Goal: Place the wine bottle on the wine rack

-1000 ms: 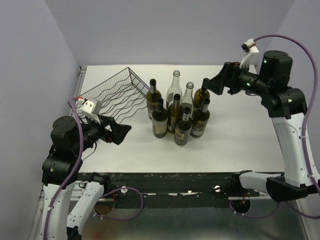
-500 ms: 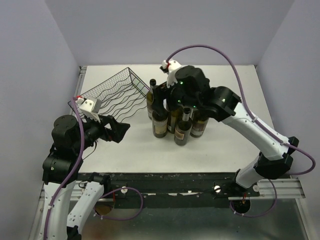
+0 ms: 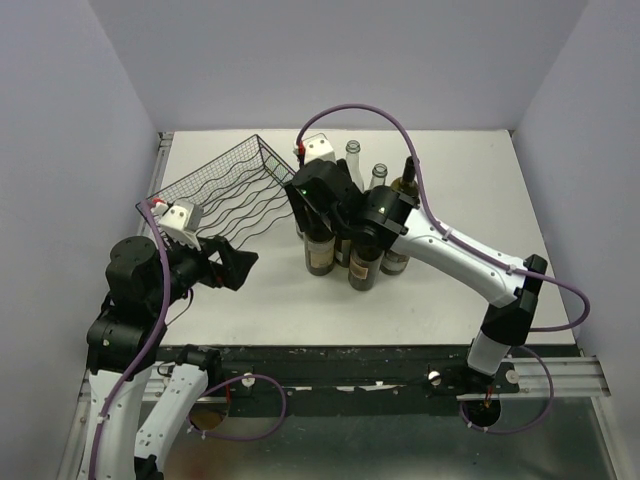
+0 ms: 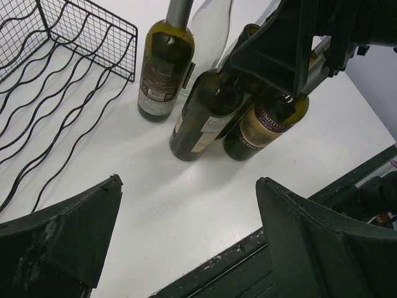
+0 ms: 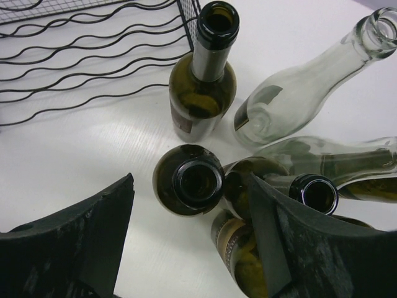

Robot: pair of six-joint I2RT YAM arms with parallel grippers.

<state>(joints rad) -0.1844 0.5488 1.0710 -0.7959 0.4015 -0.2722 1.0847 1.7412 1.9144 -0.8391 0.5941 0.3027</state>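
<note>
Right wrist: round dark-glass wine bottle (image 5: 186, 180)

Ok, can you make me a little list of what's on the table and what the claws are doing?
wine rack: black wire, no bottles in it
bottles: standing upright, bunched to the right of the rack
right claw: open, over a dark bottle, not gripping it
left claw: open, empty, by the rack's near edge
table: white
</note>
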